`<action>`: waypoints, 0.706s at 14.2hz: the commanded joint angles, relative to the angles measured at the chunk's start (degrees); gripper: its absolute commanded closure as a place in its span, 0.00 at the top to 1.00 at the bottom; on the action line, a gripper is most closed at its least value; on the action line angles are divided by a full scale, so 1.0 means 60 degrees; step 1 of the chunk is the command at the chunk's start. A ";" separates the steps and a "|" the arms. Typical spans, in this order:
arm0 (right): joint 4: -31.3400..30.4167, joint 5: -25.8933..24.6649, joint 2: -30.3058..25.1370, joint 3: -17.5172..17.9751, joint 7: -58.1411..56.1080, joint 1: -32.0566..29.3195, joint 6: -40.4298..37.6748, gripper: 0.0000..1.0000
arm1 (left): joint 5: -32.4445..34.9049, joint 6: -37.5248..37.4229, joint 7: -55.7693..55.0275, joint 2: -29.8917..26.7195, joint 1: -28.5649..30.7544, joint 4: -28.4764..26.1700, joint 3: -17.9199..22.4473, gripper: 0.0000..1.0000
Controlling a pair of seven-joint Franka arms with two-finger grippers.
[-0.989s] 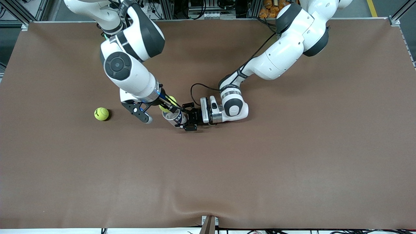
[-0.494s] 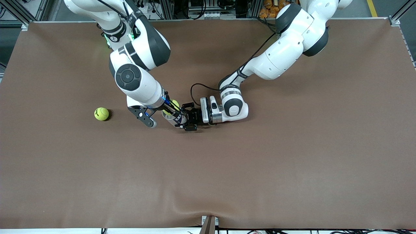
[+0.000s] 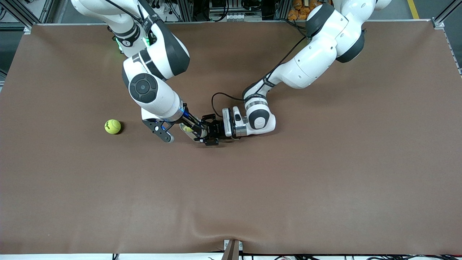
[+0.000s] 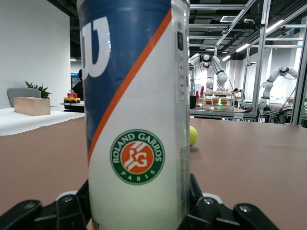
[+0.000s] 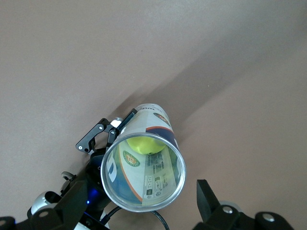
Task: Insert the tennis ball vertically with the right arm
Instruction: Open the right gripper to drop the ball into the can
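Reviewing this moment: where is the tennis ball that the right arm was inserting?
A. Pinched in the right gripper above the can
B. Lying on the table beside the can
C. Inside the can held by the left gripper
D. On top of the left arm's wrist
C: the right wrist view looks down the open can and shows the tennis ball inside it, while the right gripper stands open over the can and the left gripper clamps the can upright.

Yellow-green ball (image 5: 144, 143) — can (image 4: 134, 115) blue and white, orange stripe — brown table (image 3: 288, 180).

Yellow-green tennis ball (image 5: 145, 143) lay inside upright clear can (image 5: 144, 172) mid-worktop; second tennis ball (image 3: 112, 126) rested toward the right arm's end.
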 commanded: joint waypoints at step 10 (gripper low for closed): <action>-0.1189 -0.0033 -0.0504 -0.0125 -0.4128 -0.2348 -0.0598 1.00 | -0.0691 -0.0094 0.2443 0.0262 0.0006 0.0070 -0.0071 0.75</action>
